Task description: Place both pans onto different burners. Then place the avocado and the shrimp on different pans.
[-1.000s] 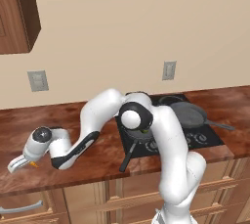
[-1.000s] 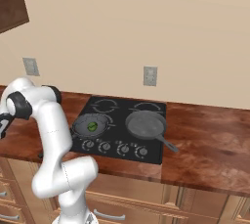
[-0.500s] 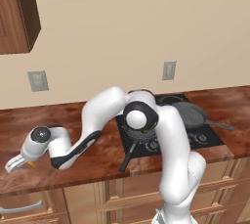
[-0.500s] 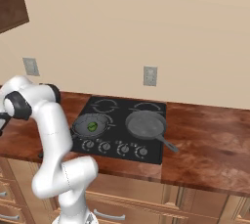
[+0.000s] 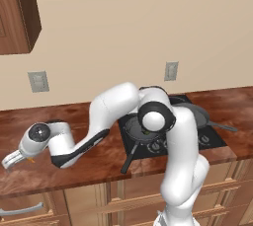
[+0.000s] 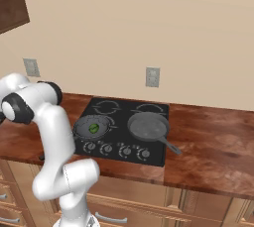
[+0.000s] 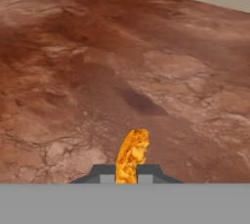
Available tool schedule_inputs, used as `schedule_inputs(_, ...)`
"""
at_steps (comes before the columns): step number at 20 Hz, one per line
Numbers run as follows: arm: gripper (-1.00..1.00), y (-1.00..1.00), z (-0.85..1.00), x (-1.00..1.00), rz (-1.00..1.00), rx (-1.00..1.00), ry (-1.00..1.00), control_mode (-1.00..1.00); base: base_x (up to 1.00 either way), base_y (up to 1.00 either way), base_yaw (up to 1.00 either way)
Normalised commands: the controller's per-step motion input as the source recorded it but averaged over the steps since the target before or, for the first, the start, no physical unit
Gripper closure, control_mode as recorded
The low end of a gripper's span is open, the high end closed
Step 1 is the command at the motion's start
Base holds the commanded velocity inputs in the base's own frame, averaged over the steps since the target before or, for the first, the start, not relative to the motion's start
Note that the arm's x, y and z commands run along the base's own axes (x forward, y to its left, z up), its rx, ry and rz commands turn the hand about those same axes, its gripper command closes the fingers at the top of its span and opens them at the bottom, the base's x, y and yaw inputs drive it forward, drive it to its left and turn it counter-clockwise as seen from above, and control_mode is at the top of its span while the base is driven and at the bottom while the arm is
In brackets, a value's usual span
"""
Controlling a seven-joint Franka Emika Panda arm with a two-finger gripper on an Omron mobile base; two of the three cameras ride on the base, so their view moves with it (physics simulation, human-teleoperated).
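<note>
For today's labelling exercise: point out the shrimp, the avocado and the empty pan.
shrimp (image 7: 132, 155), hand view, middle of its orange body
avocado (image 6: 93, 128), right base view, its green top
empty pan (image 6: 147, 125), right base view, bare centre of its bowl

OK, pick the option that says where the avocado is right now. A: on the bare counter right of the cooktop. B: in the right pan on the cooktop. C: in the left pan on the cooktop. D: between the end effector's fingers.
C: in the right base view the green avocado lies inside the left pan on the cooktop, while the right pan holds nothing.
</note>
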Motion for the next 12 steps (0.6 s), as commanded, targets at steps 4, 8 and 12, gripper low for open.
schedule_inputs(4,1.00,-0.15,0.48,0.00,-0.12,0.04,0.00,-1.00,0.00,0.00,0.00)
schedule_inputs(8,1.00,-0.27,0.42,0.00,-0.20,0.01,0.00,-1.00,0.00,0.00,0.00)
schedule_inputs(12,1.00,-0.44,0.07,0.09,-0.22,0.00,0.00,-1.00,0.00,0.00,0.00)
